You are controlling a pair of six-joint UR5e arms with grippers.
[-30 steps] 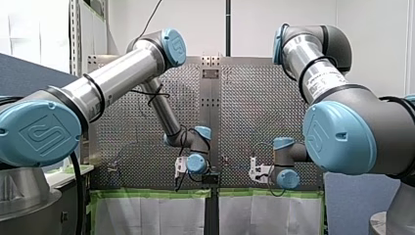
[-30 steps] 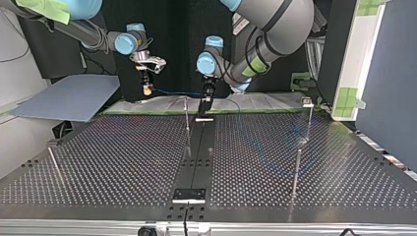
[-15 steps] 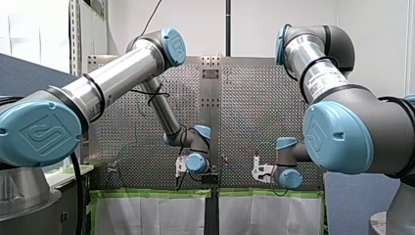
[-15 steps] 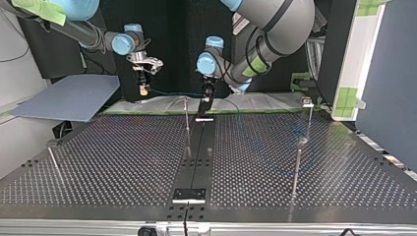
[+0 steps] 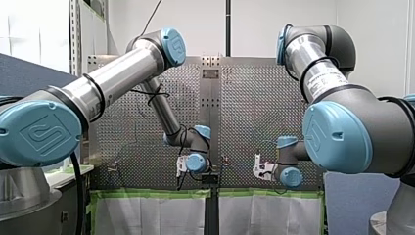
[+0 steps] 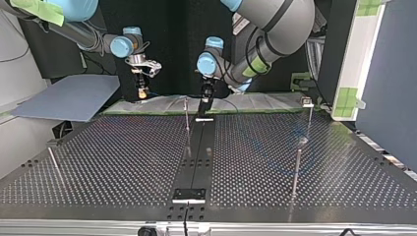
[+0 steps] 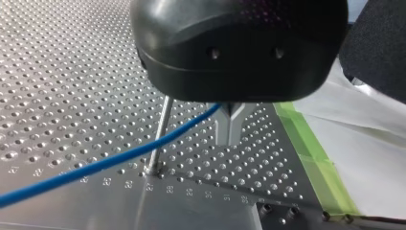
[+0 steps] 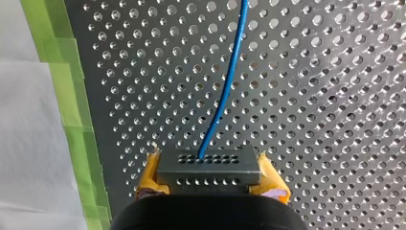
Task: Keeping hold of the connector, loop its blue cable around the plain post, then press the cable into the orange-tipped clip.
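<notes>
Clamping connector (image 8: 208,165), right gripper (image 8: 209,176): wrist-view only

The connector (image 8: 208,165) sits between my right fingers (image 8: 149,175), its cable (image 8: 225,91) leading ahead over the table (image 8: 325,72).

The front view is bright and evenly lit, with sheen along my left arm (image 5: 117,78). The top view is dimmer, black at 12 o'clock, and the perforated surface (image 6: 123,162) glints palely.

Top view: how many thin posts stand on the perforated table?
4. The centre post stands by the far edge, the far-right post carries a small head, the near-right post stands before it, the near-left post is near the left edge. Others may be hidden.
</notes>
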